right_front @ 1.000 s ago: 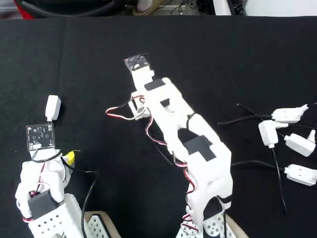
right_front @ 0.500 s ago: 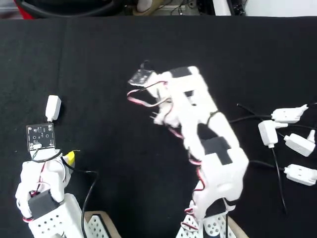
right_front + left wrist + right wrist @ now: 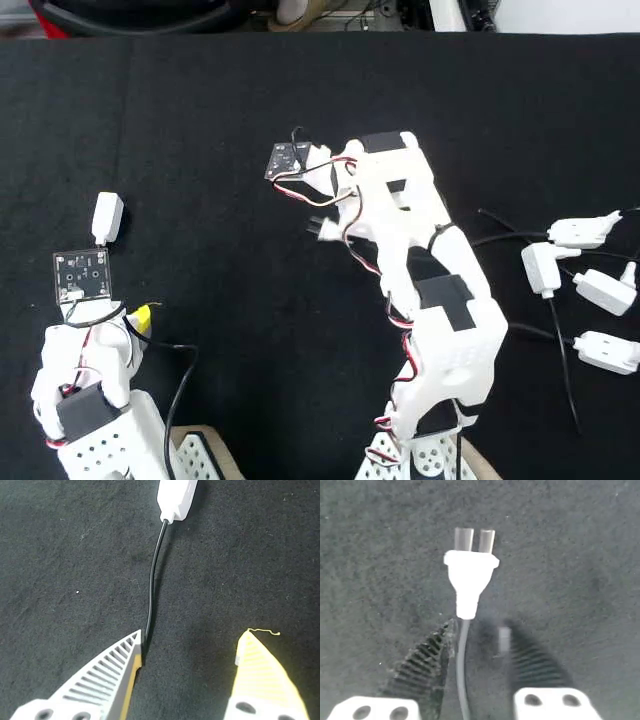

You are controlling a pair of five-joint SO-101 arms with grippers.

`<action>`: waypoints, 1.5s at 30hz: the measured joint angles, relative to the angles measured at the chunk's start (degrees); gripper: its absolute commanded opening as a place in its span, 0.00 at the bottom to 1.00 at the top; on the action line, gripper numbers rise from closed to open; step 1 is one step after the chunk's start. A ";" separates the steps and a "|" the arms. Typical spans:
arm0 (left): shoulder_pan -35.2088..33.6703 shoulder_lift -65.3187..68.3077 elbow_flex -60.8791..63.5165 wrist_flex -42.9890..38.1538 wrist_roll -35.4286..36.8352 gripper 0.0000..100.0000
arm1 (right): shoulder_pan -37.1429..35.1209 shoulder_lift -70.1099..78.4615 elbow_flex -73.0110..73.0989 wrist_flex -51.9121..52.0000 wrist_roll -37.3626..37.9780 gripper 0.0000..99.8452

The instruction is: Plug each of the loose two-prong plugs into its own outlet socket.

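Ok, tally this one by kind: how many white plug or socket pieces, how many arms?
White plugs or sockets on cables: 6, namely the two-prong plug at the right gripper, one white piece ahead of the left gripper, four white pieces grouped at the far right.
Robot arms: 2, left arm, right arm.
Total: 8.

Left arm folded up at near-left. Left gripper aimed toward the far side, jaws wide apart. Right arm stretched from its near base up toward far-left, wrist rolled sideways, right gripper pointing almost straight down around mid-scene.
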 measured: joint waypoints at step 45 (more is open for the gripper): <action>0.00 0.00 0.53 0.00 -2.46 0.30 | 11.34 -24.79 39.56 -24.18 -27.78 0.04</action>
